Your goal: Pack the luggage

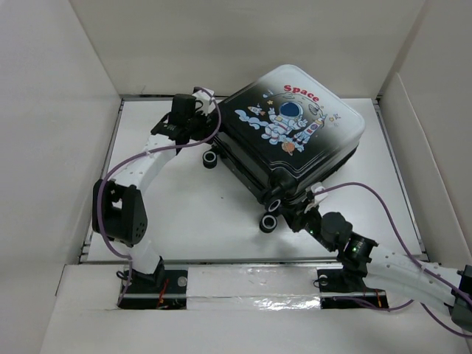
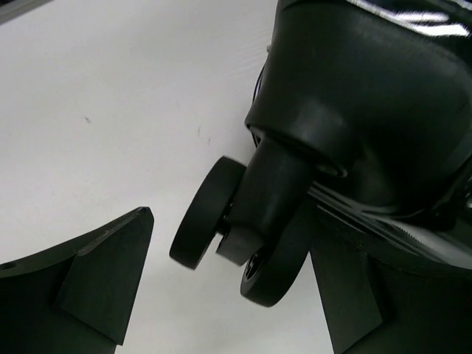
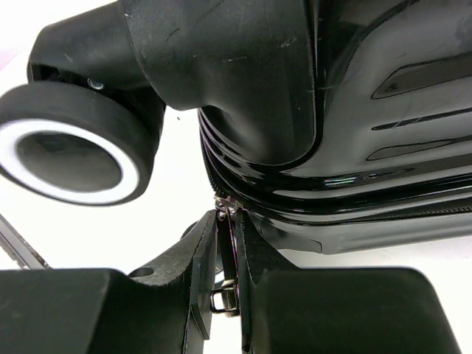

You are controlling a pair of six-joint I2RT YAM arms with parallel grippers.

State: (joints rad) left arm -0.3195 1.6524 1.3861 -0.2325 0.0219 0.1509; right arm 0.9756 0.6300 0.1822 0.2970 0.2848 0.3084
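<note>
While the white bench [image 1: 184,214] takes up most of the overhead view, the luggage [image 1: 295,140] lies flat on its far right part, shut, turned at an angle, astronaut and red "Space" print facing up and its wheeled end pointing toward the arms. The left arm [image 1: 140,173] curves up the left side of the bench to the far-left corner of the case; the right arm [image 1: 383,258] reaches in from the near right to the near corner.

The left pincer [image 2: 236,221] is apart – its two dark fingers [image 2: 88,287] stand wide, and a black twin wheel [image 2: 203,217] on its stubby leg sits just ahead of the gap between them. Whether the right-hand finger touches the shell I cannot tell.

The right pincer [image 3: 227,258] is pressed together at the seam below the glossy black shell, clamped on the small metal zip pull [image 3: 225,296], which shows as a thin sliver between the pads – its upper end meets the zip line. Just up and left of that grip in the right wrist view is another wheel [image 3: 70,151], black with a white ring on its face
</note>
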